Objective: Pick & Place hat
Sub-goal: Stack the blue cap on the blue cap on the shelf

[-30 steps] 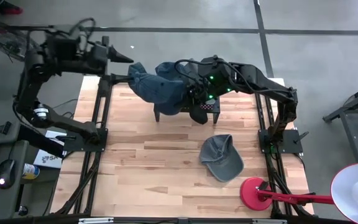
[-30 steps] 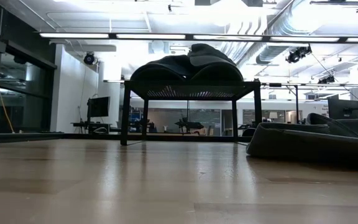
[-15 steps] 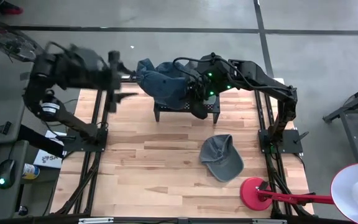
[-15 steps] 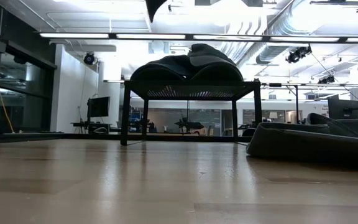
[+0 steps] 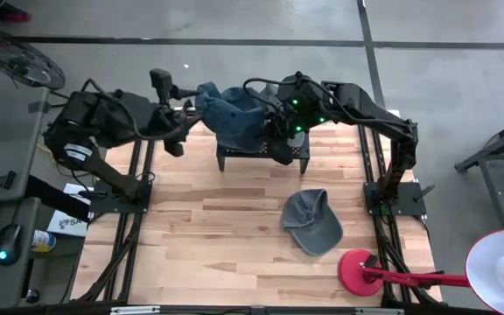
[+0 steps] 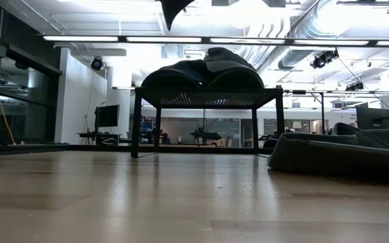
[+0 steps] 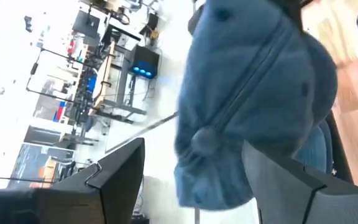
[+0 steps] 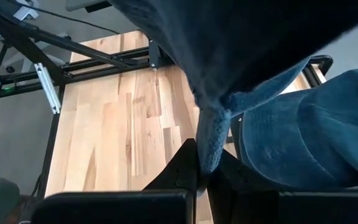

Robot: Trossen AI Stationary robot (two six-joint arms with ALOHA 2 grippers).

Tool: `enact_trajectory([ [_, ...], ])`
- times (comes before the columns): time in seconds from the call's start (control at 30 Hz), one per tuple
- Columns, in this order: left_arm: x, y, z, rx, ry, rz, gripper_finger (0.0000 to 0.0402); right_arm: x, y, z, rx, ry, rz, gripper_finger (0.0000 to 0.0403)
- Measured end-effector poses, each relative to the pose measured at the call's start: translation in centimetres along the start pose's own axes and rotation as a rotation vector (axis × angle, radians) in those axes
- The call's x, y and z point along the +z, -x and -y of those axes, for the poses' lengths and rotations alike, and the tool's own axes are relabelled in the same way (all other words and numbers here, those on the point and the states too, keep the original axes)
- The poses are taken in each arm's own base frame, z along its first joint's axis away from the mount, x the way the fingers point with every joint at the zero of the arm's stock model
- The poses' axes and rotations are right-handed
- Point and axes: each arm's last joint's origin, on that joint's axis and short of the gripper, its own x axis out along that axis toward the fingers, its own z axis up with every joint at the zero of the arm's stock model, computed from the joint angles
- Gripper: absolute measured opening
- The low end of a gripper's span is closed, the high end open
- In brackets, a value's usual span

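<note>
High view: we are pinching the blue hat (image 5: 234,118) on the rack (image 5: 261,156) in our closed right claw (image 5: 280,140); left claw (image 5: 175,131) gaping empty; grey hat (image 5: 311,220) is lying unplaced on the tabletop (image 5: 217,236).

The high view is looking straight down on the pale wooden tabletop (image 5: 234,227). The low view is looking level across it. Both are sharing the small black metal stand (image 5: 261,156) (image 6: 208,101). Each wrist view is pressing close to blue denim fabric (image 7: 253,93) (image 8: 303,137).

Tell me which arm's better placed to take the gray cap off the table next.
Probably left. The left gripper is open and free by the stand's left end. The right gripper is shut on the blue hat, though its base sits nearer the gray cap.
</note>
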Motion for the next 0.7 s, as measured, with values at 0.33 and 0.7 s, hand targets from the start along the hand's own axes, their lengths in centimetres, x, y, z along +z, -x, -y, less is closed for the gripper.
enact_trajectory([
  [0.33,-0.3,0.4,0.2,-0.105,-0.004,0.065,0.0263,0.2,0.0,-0.1,0.039,0.014,0.015,0.0005],
  [0.7,0.3,-0.4,0.7,-0.101,-0.023,0.043,0.0263,0.3,-0.1,-0.5,0.092,0.036,0.029,0.0005],
])
